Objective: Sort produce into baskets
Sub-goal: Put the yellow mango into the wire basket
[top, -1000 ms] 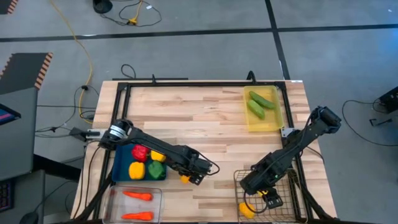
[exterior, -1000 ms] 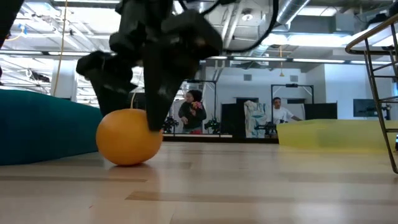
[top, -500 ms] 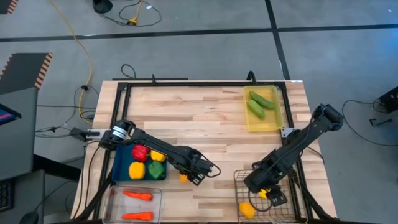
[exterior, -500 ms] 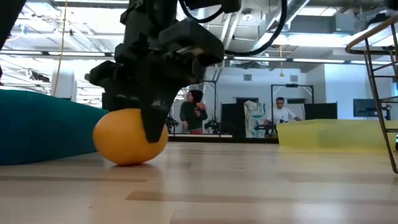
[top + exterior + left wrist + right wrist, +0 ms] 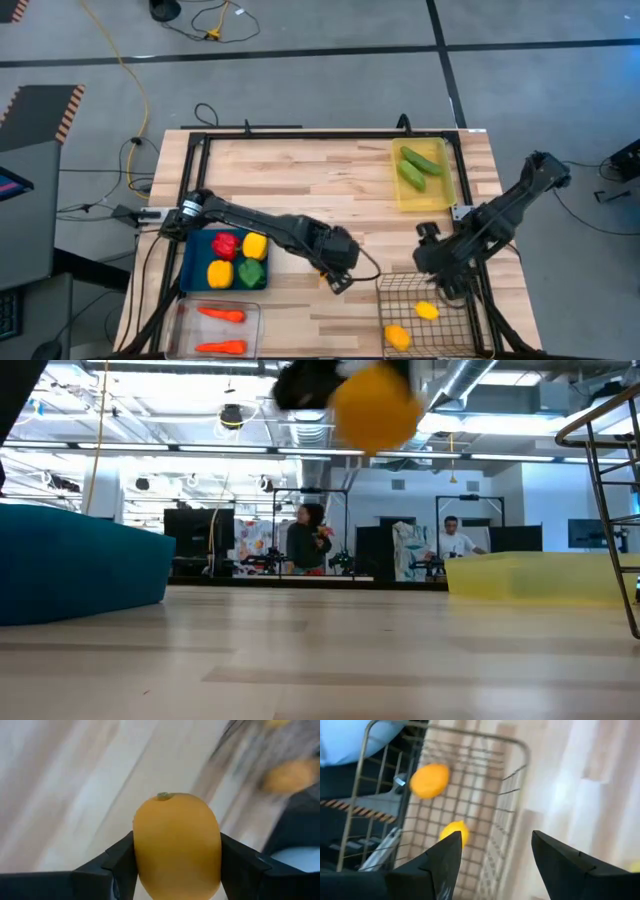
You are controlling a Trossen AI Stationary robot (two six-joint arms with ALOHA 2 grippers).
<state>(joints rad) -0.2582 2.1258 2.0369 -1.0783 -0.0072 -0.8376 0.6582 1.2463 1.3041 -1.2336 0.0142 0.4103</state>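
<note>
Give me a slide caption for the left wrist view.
Left gripper holds a lemon between its fingers, lifted above the wooden table.

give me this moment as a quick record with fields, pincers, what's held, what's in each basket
left pincer: shut on lemon, lifted off the table, near the wire basket
right pincer: open, empty, above the wire basket's far edge
wire basket: two lemons
blue tray: red, green and two yellow peppers
yellow tray: two cucumbers
clear bin: two carrots
</note>
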